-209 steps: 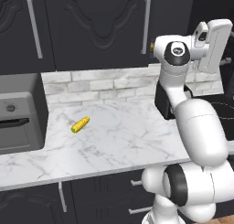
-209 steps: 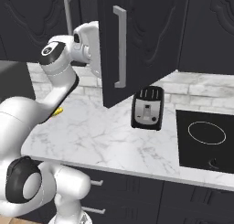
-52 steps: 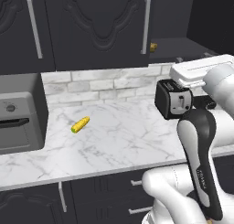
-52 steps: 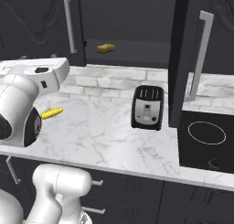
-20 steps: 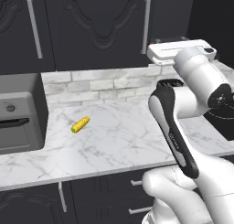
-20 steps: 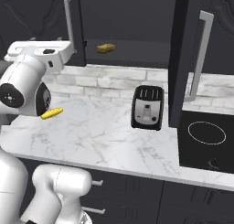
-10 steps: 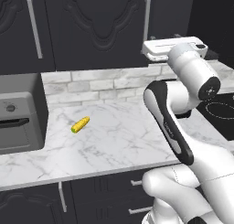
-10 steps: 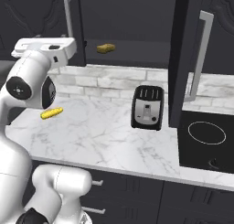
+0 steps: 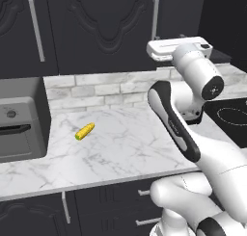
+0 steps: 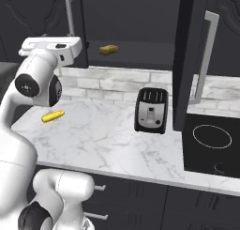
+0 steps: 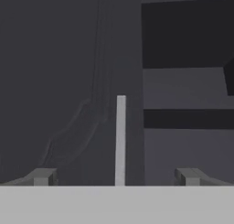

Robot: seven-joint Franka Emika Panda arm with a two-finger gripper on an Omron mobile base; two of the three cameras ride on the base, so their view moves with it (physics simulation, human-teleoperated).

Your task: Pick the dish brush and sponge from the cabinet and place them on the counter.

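In the left base view, you are looking at the arm rising from the lower right and bending up so that its white hand (image 9: 179, 49) is sitting level at the height of the cabinet (image 9: 101, 28). The hand is lying just beside the silver bar handle (image 9: 155, 17) of a carved dark door. A corn cob (image 9: 85, 131) is lying on the counter (image 9: 125, 148), well apart from the hand, and a grey oven (image 9: 19, 119) is standing at the left end.

In the right base view, you are seeing the hand (image 10: 49, 48) at the upper left, near a door handle (image 10: 69, 15). The cabinet (image 10: 136, 22) is standing open, and the sponge (image 10: 108, 49) is lying on its shelf, well to the right of the hand. A toaster (image 10: 151, 111) is standing on the counter (image 10: 108, 144) below the shelf, and the corn cob (image 10: 53, 115) is lying near the arm. The open door (image 10: 185, 55) is hanging beside the cooktop (image 10: 213, 144). The dish brush cannot be made out.

In the hand view, the gripper (image 11: 116, 176) is facing the door handle (image 11: 120, 141) straight on, its fingers (image 11: 42, 176) spread fully apart with nothing between them. Dark shelves (image 11: 187, 119) are showing at the right.
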